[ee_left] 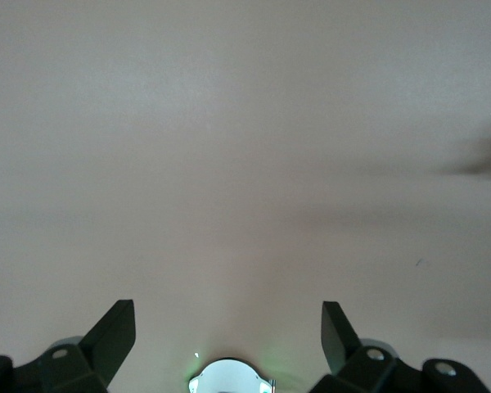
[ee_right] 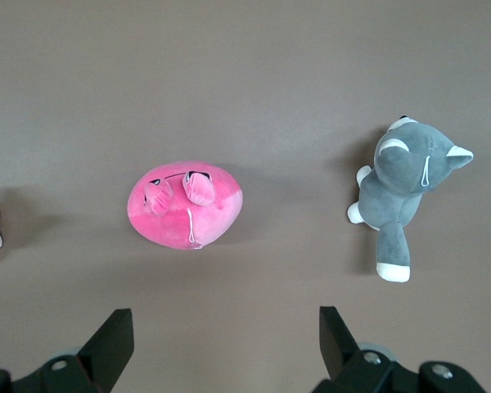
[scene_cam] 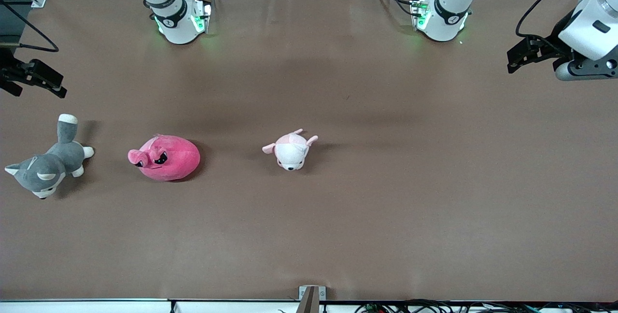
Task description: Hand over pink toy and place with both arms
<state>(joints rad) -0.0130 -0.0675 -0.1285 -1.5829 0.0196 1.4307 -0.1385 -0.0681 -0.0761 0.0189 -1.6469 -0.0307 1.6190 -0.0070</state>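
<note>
The pink toy (scene_cam: 166, 157), a round hot-pink plush with black angry eyes, lies on the brown table toward the right arm's end. In the right wrist view the pink toy (ee_right: 188, 203) lies apart from the fingers. My right gripper (scene_cam: 34, 81) hangs open and empty over the table's edge at the right arm's end, and in its own view (ee_right: 225, 336) nothing is between its jaws. My left gripper (scene_cam: 519, 57) hangs open and empty over the left arm's end of the table. Its own view (ee_left: 227, 332) shows only bare table and the arm's base (ee_left: 229, 378).
A grey-and-white plush dog (scene_cam: 46, 163) lies beside the pink toy toward the right arm's end, and also shows in the right wrist view (ee_right: 405, 188). A smaller pale pink-and-white plush (scene_cam: 291, 149) lies near the table's middle. The table (scene_cam: 386, 206) is brown.
</note>
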